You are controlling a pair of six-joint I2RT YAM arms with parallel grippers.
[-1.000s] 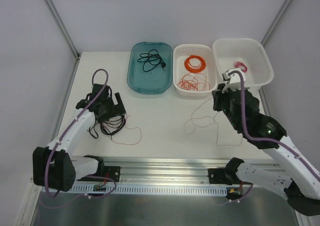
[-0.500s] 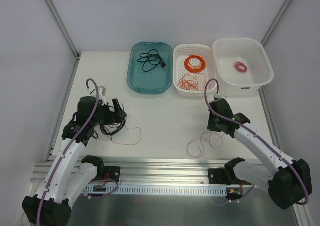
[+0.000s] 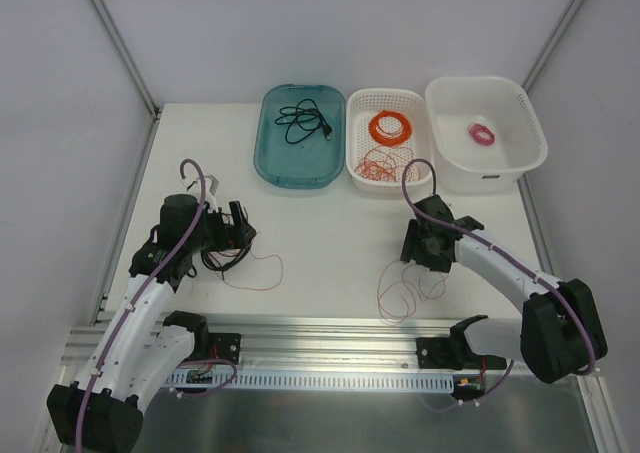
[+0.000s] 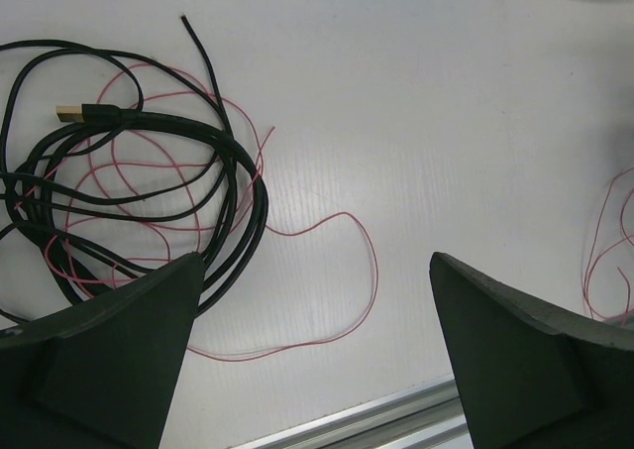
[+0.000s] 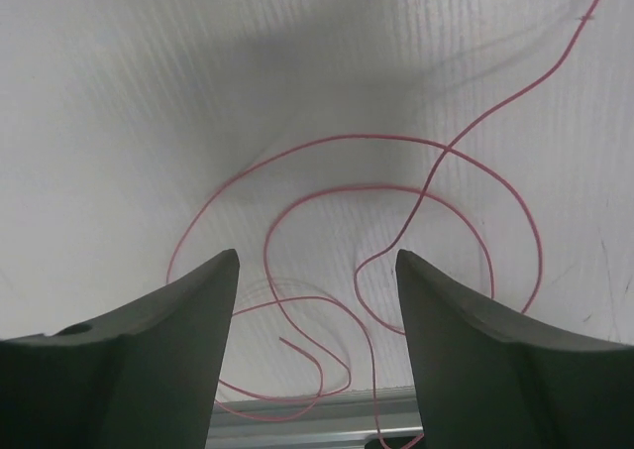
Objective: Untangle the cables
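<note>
Clump: thick black cord (image 4: 238, 162) threaded by thin pinkish-red wire (image 4: 369, 271), left on white table (image 3: 330, 233); the tangle could be tightened if both are pinched together.
Stray: thin red wire (image 5: 446, 152) looped at right; could be snagged.
Left gripper (image 4: 315, 261): spread wide, empty.
Right gripper (image 5: 317, 256): jaws apart, nothing held.

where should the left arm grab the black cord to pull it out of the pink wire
Take the black cord by its loose straight end, the stretch lying alone beyond the coil. Come straight down, jaws across it; the coil itself has the pink wire threaded through.
</note>
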